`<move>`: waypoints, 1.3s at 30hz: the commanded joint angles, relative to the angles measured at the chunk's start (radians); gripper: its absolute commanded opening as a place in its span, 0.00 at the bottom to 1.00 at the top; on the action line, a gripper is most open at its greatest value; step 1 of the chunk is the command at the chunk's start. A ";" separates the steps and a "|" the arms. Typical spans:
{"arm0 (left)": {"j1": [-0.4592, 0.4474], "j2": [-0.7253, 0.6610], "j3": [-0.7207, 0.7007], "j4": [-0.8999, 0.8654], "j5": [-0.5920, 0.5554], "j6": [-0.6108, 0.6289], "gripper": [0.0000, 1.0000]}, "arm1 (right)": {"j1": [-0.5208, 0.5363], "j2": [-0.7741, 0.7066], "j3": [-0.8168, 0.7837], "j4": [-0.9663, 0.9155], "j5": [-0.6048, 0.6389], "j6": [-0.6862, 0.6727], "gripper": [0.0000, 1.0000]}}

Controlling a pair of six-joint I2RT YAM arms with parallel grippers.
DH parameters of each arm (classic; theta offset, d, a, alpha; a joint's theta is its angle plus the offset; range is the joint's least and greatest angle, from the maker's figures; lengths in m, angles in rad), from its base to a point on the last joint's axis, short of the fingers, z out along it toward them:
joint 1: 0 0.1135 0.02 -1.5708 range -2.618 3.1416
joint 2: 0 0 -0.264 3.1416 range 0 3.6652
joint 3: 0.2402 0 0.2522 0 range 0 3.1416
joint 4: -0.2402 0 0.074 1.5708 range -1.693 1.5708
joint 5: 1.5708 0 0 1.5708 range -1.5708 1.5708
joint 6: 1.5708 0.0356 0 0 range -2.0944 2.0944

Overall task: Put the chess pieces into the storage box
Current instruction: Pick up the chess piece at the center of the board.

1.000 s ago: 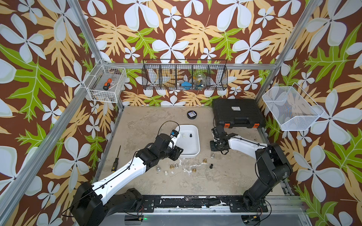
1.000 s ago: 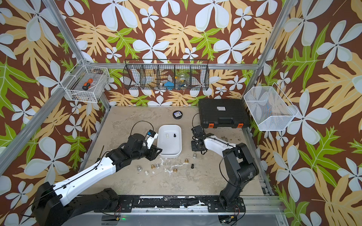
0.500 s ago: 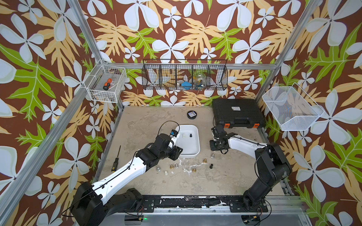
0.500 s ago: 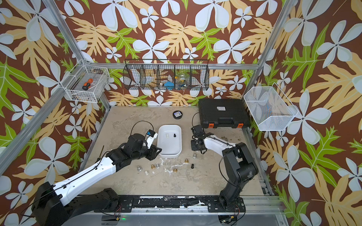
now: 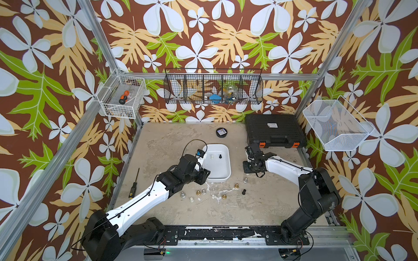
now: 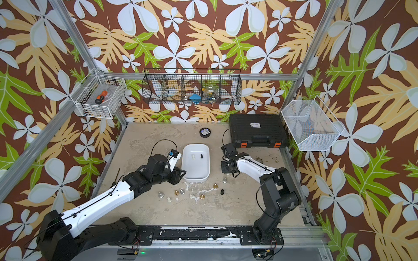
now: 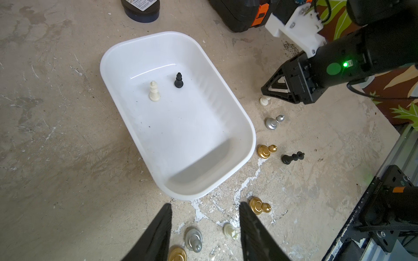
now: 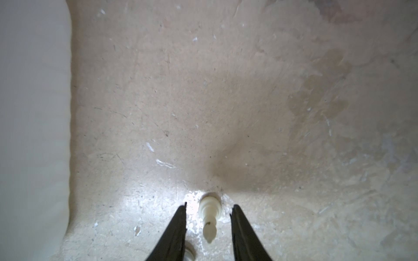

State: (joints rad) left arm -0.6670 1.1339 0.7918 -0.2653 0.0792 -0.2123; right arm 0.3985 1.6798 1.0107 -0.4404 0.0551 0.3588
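The white storage box holds two upright chess pieces, one cream and one black. Several more pieces in gold, silver, cream and black stand or lie on the table in front of it. My left gripper hovers open at the box's near end, above a silver piece and a cream one. My right gripper is down on the table to the right of the box, open, with a cream piece between the fingers and a gap on each side.
A black puck lies behind the box and a black case with orange latches fills the back right corner. A screwdriver lies at the table's left edge. Wire baskets hang on the walls.
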 commanded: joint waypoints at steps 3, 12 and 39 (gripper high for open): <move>-0.001 0.007 0.004 0.000 -0.006 -0.005 0.51 | 0.000 0.044 -0.004 0.008 0.001 -0.002 0.34; 0.000 0.003 0.004 -0.002 -0.012 -0.005 0.51 | 0.000 0.040 0.005 0.020 -0.003 -0.004 0.23; 0.125 -0.034 -0.018 0.021 -0.001 -0.081 0.51 | 0.277 0.052 0.396 -0.133 -0.065 -0.046 0.11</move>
State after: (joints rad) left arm -0.5678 1.1065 0.7769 -0.2638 0.0608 -0.2687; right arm 0.6228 1.6749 1.3399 -0.5354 0.0254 0.3355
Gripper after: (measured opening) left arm 0.506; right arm 0.128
